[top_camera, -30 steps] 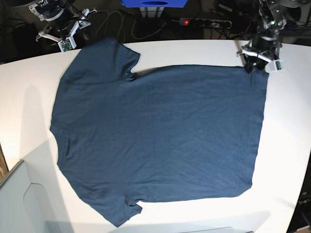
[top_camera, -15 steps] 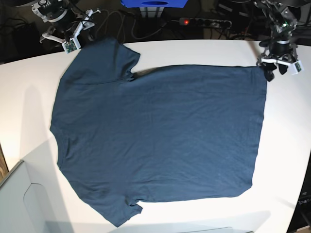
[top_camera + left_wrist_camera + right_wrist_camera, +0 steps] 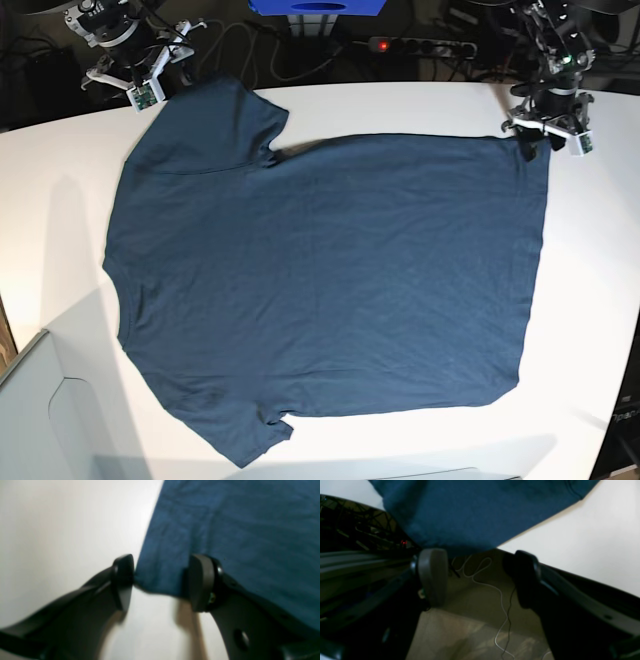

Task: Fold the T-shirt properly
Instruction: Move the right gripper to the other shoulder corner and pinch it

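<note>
The T-shirt [image 3: 320, 280] lies flat and spread out on the white surface [image 3: 590, 300]. Its collar side points to the left of the base view and its bottom hem to the right. One sleeve reaches the far left edge of the surface, the other sleeve lies at the near edge. Compared with the two earlier pictures, the shirt has the same outline and the same place; I see no new fold in it.

The left end effector [image 3: 547, 139] is at the far right corner of the hem. One second ago it stood directly on this corner, half a second ago it had moved out to the right, away from the cloth, and now it is back at the corner. In the left wrist view its two fingers [image 3: 200, 585] stand apart with the hem corner between them: one finger is on the bare surface at the edge of the cloth, the other is over the cloth. The jaws are open and do not pinch the fabric.

The right end effector [image 3: 148, 82] hangs beyond the far left edge of the surface, just beside the upper sleeve. It sits in about the same place in the view as one second ago. In the right wrist view its fingers [image 3: 432, 575] are wide apart and hold nothing; the sleeve edge is just in front of them, and cables [image 3: 495, 590] on the floor [image 3: 470, 630] show between them.
</note>
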Controlling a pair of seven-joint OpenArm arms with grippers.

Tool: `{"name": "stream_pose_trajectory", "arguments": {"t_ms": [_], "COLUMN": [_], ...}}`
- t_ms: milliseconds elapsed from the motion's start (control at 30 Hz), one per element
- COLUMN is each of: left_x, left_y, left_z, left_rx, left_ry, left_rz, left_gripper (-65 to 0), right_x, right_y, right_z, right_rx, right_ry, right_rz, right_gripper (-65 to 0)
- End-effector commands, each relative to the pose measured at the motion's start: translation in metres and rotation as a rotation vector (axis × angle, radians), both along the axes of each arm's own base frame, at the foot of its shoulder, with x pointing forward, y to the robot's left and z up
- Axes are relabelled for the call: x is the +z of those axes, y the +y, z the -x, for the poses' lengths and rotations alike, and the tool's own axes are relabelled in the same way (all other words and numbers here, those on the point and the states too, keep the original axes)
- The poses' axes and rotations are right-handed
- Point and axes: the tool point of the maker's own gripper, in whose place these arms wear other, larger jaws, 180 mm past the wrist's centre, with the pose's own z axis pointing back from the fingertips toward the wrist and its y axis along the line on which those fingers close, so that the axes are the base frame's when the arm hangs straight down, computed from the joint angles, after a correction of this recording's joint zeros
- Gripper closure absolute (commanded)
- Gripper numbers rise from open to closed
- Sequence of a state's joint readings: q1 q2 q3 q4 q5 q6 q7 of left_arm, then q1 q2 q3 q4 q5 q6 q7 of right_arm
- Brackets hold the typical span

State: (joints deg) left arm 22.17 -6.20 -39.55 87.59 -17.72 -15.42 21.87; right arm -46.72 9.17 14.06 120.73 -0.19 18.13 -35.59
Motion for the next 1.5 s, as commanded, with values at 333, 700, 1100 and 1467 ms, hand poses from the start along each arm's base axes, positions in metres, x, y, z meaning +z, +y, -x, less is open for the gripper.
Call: {"name": "stream_pose_trajectory", "arguments": {"t_ms": [333,700,1100,1467], "left_x": [0.012,0.012,0.013,0.013], "left_y": [0.006,0.009,0.008,0.008], "left_z": [-0.009,-0.005,-0.001,-0.001], "left_rx": [-0.008,0.009,0.005,0.001], "left_ry": [-0.038,-0.031,-0.026,-0.027], "left_rz": [-0.024,-0.028,-0.031,-0.030], "left_gripper": [-14.3,0.0,0.0,0.0], "right_x": [0.007,0.003,-0.002,-0.046], "right_y": [0.001,-0.002,-0.003,-0.012], "right_z": [-0.008,-0.017,-0.034,-0.031], "right_rx": [0.014,0.009,-0.027,-0.070], "right_ry": [-0.037,-0.007,0.004,0.104], "right_rz": [-0.003,0.020,0.026,0.003], "right_gripper": [-39.6,-39.7,-45.0,-44.6]}}
